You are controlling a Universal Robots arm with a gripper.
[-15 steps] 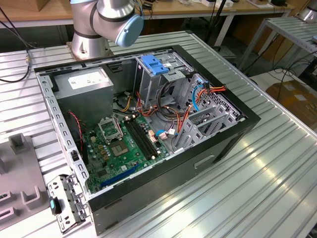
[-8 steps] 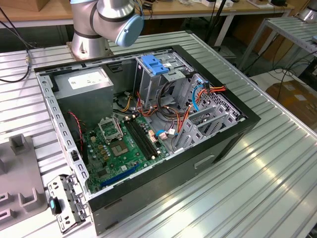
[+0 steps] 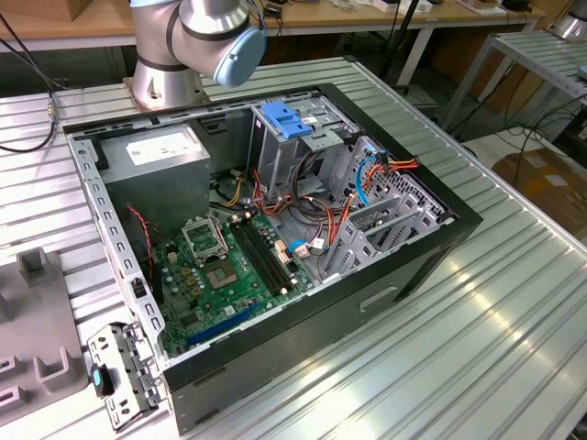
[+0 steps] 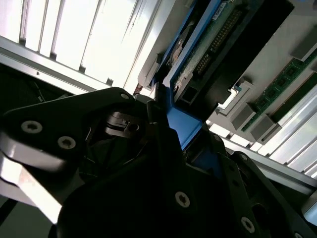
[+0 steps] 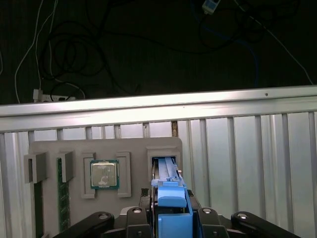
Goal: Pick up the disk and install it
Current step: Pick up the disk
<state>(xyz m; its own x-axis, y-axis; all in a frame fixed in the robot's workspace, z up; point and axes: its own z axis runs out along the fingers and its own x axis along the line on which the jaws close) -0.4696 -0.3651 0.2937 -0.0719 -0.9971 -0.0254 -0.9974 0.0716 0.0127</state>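
The pincer [image 5: 171, 220] is closed on the blue carrier end of the disk [image 5: 168, 191], with a black finger tight against each side of it. The disk stands on its thin edge in a slot of the grey tray [image 5: 74, 148]. Its long axis runs from the pincer into the slot: the blue end points back at the pincer and the metal end sits in the slot. In the second wrist view the disk [image 4: 208, 49] shows its green circuit board and a row of connector pins.

In the first wrist view a square processor [image 5: 104, 174] lies in the tray pocket just beside the slot, and a memory stick [image 5: 62, 198] stands on edge further along. The tray rests on the ribbed metal worktop [image 5: 247, 158] near one long edge, and cables [image 5: 74, 59] lie on the dark floor past that edge.

In the exterior view the tray [image 3: 37, 339] is at the exterior view's left, near the open computer case [image 3: 367, 302] at mid-worktop. The arm's base [image 3: 165, 78] stands at the far edge.
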